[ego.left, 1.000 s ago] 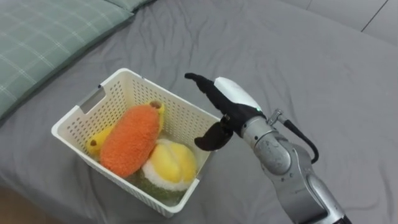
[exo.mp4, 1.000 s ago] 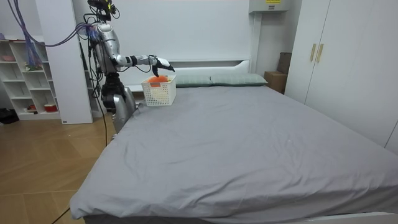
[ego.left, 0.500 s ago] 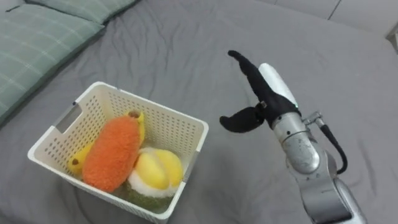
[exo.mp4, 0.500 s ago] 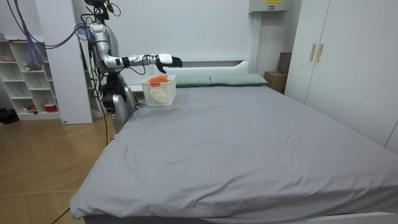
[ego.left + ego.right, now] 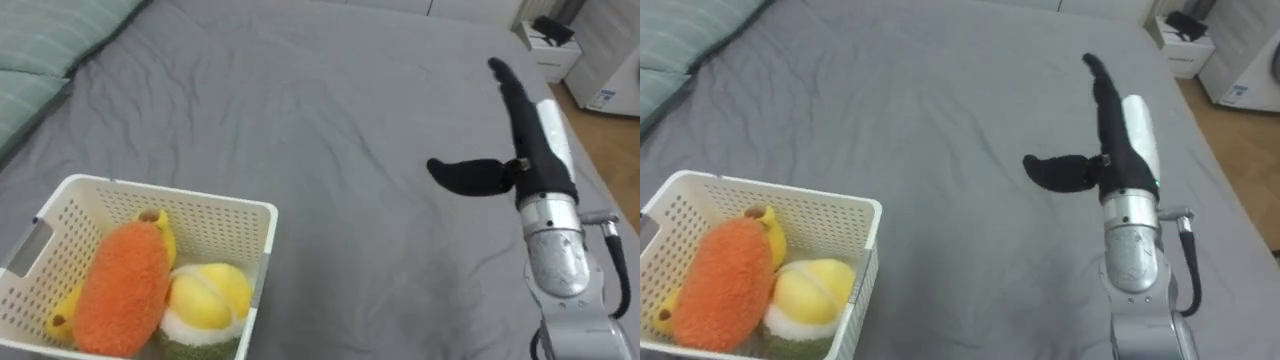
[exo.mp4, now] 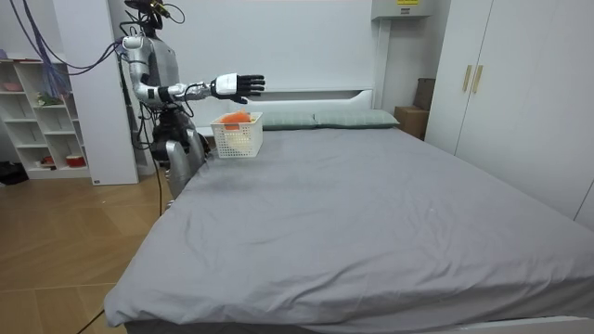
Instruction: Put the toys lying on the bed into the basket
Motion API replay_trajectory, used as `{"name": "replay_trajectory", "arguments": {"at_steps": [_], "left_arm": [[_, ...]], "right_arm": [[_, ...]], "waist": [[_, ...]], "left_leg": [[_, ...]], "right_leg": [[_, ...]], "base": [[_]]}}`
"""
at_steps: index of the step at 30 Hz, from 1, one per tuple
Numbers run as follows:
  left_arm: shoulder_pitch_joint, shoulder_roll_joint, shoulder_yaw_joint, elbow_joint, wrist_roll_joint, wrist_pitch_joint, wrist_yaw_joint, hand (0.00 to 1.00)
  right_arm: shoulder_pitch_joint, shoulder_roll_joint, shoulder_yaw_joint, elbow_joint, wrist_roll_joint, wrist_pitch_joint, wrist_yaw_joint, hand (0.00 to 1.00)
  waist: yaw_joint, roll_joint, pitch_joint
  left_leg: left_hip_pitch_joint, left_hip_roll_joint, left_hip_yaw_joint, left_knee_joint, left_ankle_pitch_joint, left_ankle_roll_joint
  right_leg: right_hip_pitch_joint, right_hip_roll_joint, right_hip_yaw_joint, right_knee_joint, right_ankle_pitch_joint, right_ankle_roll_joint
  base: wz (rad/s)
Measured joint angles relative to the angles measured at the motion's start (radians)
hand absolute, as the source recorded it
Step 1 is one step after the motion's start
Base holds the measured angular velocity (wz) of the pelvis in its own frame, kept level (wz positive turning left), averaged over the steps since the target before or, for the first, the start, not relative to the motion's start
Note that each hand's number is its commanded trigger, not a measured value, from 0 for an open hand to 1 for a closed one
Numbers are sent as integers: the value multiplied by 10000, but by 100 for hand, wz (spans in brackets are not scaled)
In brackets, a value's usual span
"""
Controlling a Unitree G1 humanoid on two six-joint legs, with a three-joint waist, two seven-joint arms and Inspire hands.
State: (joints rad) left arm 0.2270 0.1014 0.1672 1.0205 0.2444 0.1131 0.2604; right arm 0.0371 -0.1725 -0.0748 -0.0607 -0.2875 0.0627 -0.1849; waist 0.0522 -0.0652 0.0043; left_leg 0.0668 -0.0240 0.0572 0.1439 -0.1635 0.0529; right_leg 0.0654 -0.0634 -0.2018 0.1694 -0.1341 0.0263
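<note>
Above the grey bed, the right robot hand hangs released. Its fingers are straight and point toward the far side, its thumb is spread out to the left, and it holds nothing. It comes in from the near right on a silver forearm and touches neither sheet nor toy.

At the near left, a white lattice basket sits on the bed. The toys lie inside it. An orange plush toy has its long axis running near to far, leaning a little right. A round yellow plush toy touches it on the right. A small yellow toy is mostly tucked behind the orange one. A green checked pillow lies at the far left.

Basket and toys lie left of the robot hand and nearer than it, well apart, with wrinkled sheet between. The thumb side faces the basket. To reach the basket's right wall, the robot hand would probably have to swing left, draw back and come down.

From the room view, the robot stands at the bed's head corner. Its arm is stretched level, past and above the basket.
</note>
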Motion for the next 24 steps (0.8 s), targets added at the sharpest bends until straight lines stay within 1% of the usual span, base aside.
{"name": "replay_trajectory", "arguments": {"at_steps": [2,4,5,6,8,10,12,14,17,18,19,20,22,24], "left_arm": [[33,-21,2,0,-40,0,64,0],[118,-33,7,0,-156,14,99,0],[127,-36,27,0,-167,19,99,0],[194,-38,93,0,-170,24,99,0],[252,-38,246,1,-180,24,99,0],[264,-50,253,1,-194,24,106,0],[272,-50,290,5,-193,58,131,0],[272,-61,372,86,-192,79,146,0],[277,-94,472,102,-231,85,207,0],[273,-95,457,112,-462,87,259,0],[276,-115,447,114,-639,86,341,0],[276,-122,442,117,-738,85,362,0],[276,-122,450,311,-1269,32,432,0],[284,-117,455,396,-1460,-10,458,0]], "right_arm": [[323,14,-78,339,454,-3,-194,0],[612,29,-303,962,1092,-3,-394,0],[686,30,-398,1115,1216,-3,-468,0],[751,37,-584,1483,1349,-4,-603,0],[842,41,-866,2231,1693,-73,-967,0],[967,42,-1062,3055,2139,-77,-1353,0],[1108,51,-1058,3560,2493,-204,-1588,0],[1136,71,-1062,4297,2890,-320,-1869,0],[1107,127,-1061,6016,3395,-502,-2207,0],[1099,154,-1057,6931,3456,-551,-2225,0],[1151,199,-1055,7732,3564,-537,-2257,0],[1200,222,-1055,7996,3609,-529,-2276,0],[1442,270,-1051,9022,3706,-553,-2294,0],[1466,271,-1058,9914,3790,-568,-2372,0]], "waist": [[-98,24,13],[-315,65,-7],[-359,83,-9],[-482,115,-15],[-535,127,-23],[-586,125,-25],[-595,126,-23],[-650,132,-21],[-761,150,-11],[-774,130,-23],[-769,143,-15],[-762,156,-7],[-779,270,-15],[-835,282,-28]], "left_leg": [[-18,22,129,-7,-21,5],[-28,32,182,2,-26,8],[-32,33,207,2,-26,9],[-34,36,222,1,-25,9],[-20,58,265,-1,-30,-1],[-14,86,322,10,-27,-12],[9,114,386,9,-29,-35],[25,121,410,2,-34,-44],[41,120,419,6,-39,-45],[62,118,423,5,-41,-45],[104,118,453,2,-46,-47],[118,118,469,-6,-47,-47],[148,117,491,-109,-44,-47],[172,115,490,-96,-43,-47]], "right_leg": [[-25,11,64,3,4,-6],[-56,12,115,14,16,-9],[-66,12,126,20,17,-9],[-80,16,129,27,16,-9],[-87,42,128,18,22,-18],[-133,72,166,3,35,-39],[-138,119,335,-8,42,-51],[-125,129,351,-7,43,-54],[-113,126,362,-25,41,-54],[-117,123,373,-30,36,-52],[-130,125,403,-30,22,-51],[-136,129,428,-28,18,-52],[-107,143,535,-21,5,-44],[-97,142,533,-20,-2,-41]], "base": [[-8],[-8],[-5],[-5],[-6],[-7],[-11],[-4],[0],[0],[-5],[-10],[-11],[-2]]}}
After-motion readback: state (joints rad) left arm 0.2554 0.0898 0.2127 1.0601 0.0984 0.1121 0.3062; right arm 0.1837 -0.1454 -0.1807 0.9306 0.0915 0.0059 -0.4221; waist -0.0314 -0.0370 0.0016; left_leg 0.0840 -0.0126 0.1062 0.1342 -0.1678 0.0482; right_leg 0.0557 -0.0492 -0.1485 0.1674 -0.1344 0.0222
